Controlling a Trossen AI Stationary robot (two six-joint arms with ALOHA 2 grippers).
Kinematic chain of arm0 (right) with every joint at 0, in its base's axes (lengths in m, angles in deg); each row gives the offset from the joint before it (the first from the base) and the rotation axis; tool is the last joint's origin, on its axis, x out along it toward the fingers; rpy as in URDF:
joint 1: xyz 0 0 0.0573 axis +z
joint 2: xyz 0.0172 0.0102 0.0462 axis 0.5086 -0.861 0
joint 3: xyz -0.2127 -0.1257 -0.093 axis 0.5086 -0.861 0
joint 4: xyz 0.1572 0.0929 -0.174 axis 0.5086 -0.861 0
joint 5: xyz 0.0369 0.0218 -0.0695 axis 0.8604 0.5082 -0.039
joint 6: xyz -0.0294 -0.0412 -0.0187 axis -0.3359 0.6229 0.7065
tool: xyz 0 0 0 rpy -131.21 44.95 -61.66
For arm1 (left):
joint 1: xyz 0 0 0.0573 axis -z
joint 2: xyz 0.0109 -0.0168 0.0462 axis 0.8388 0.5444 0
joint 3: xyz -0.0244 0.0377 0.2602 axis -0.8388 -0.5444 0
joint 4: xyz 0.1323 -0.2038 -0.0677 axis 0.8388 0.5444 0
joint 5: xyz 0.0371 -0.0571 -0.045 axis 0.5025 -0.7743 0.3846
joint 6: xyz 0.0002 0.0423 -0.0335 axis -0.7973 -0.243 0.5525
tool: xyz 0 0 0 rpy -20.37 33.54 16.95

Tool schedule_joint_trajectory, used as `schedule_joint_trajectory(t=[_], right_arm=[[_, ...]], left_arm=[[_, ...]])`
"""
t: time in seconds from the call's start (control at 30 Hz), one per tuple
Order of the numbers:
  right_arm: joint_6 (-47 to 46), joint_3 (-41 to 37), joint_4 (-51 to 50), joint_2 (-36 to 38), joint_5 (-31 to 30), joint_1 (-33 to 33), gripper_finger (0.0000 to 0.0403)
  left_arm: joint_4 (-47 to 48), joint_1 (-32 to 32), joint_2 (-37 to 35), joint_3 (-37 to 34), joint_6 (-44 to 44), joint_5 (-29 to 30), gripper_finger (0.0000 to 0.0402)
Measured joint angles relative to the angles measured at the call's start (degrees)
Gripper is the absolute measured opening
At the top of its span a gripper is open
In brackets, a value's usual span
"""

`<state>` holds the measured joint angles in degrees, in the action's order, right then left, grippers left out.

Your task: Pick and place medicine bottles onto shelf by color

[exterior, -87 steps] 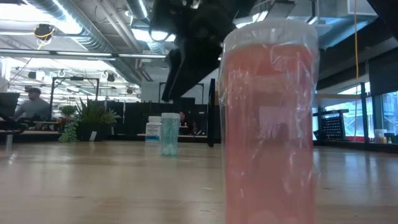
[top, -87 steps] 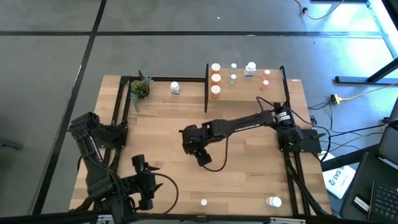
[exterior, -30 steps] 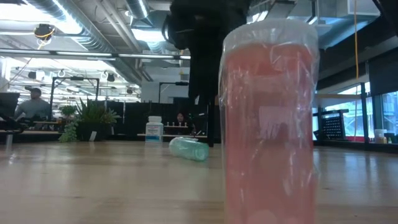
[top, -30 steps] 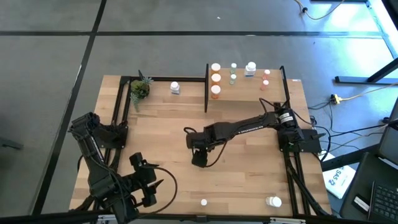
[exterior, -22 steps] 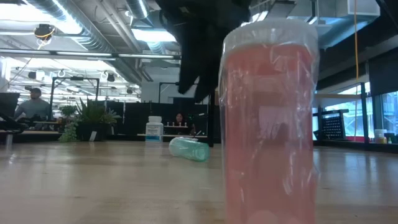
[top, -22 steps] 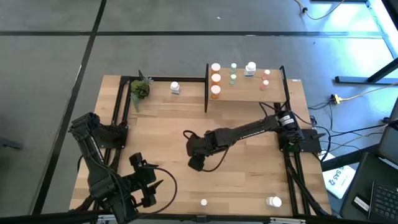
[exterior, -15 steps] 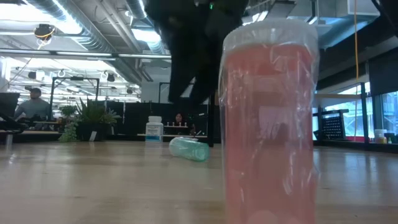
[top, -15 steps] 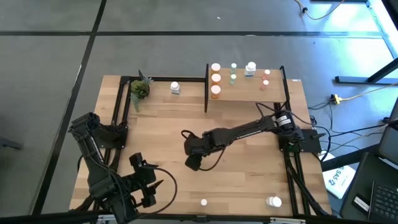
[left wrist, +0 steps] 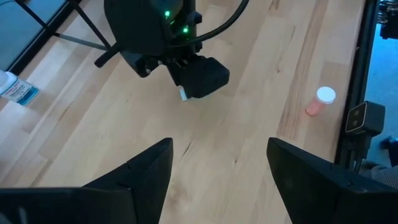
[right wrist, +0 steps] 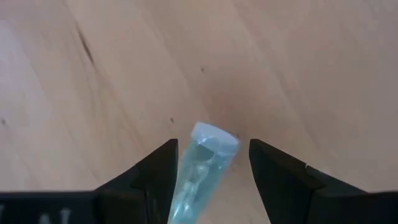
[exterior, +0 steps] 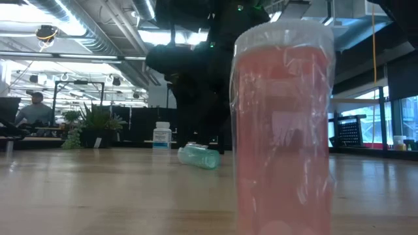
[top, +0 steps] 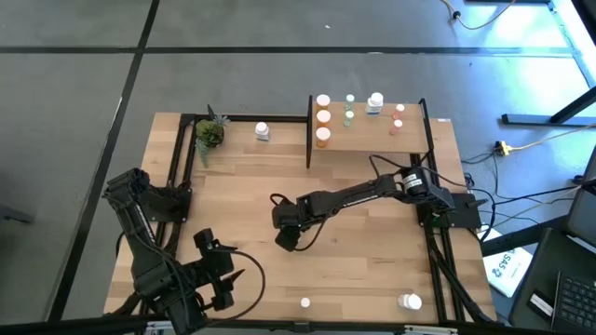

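Observation:
A green bottle (exterior: 199, 156) lies on its side on the table's middle, its white cap (right wrist: 214, 135) pointing away from the wrist. My right gripper (top: 287, 240) is low over it, pointing steeply down and open, with one finger on each side of the bottle (right wrist: 205, 165). The shelf (top: 372, 140) at the far right carries orange (top: 322, 116), green (top: 349, 112), white (top: 374, 102) and pinkish (top: 398, 116) bottles. My left gripper (top: 222, 270) hangs open and empty over the near left (left wrist: 217, 155). My right gripper comes from above with its fingers across the lying green bottle's body (right wrist: 198, 174). A gap shows beside one finger (right wrist: 267, 168). Whether the other finger (right wrist: 163, 174) touches the bottle, I cannot tell. The bottle rests on the table.
A pinkish bottle (top: 305, 302) stands at the near edge, close before the low camera (exterior: 284, 130). A white bottle (top: 410, 301) lies near the near right corner. Another white bottle (top: 262, 131) and a small plant (top: 209, 133) stand at the far left.
My right gripper has come down over the lying green bottle, shifting a little toward the table's left edge and rolling its wrist. Its fingers now stand beside the bottle. The bottle has gone from standing upright to lying on its side.

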<state>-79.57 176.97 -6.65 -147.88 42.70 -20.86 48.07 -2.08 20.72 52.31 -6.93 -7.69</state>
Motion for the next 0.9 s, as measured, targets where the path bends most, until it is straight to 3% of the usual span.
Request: schedule_joint_trajectory(t=[0.9], right_arm=[[1.17, 0.11, 0.45, -2.79, -0.94, -1.04, 0.02]], left_arm=[[-0.03, 0.0, 0.0, 0.0, -0.02, 0.02, 0.0254]])
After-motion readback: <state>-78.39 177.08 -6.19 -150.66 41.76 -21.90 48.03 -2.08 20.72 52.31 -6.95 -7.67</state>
